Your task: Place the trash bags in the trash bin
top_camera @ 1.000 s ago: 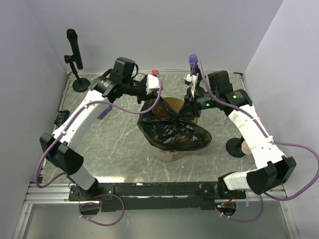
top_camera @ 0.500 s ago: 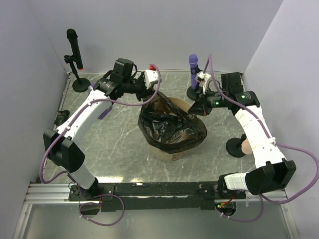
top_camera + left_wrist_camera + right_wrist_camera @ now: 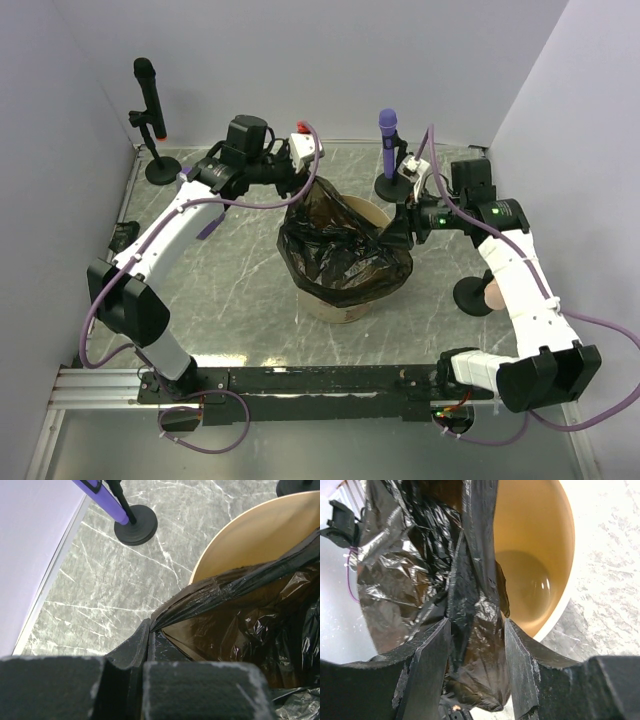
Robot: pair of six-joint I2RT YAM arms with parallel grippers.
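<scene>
A glossy black trash bag [image 3: 345, 258] hangs draped over the tan trash bin [image 3: 368, 211], covering most of its mouth. My left gripper [image 3: 300, 188] is shut on the bag's back-left edge and holds it up above the rim. In the left wrist view the jaws [image 3: 148, 632] pinch the film [image 3: 235, 587] beside the bin's pale wall [image 3: 250, 535]. My right gripper [image 3: 396, 232] is at the bag's right edge. Its fingers [image 3: 432, 662] stand apart with a loose fold of the bag [image 3: 475, 605] between them, above the bin's inside [image 3: 530, 555].
A black microphone on a stand [image 3: 147, 95] is at the back left corner. A purple microphone stand [image 3: 387, 135] rises just behind the bin, its round base [image 3: 135, 525] near the right gripper. Another round base [image 3: 472, 297] sits beside the right arm. Walls close in on three sides.
The right gripper has moved nearer and to the right, and its jaws have opened around the bag. The bag is no longer stretched and sags over the bin. The left gripper keeps its hold.
</scene>
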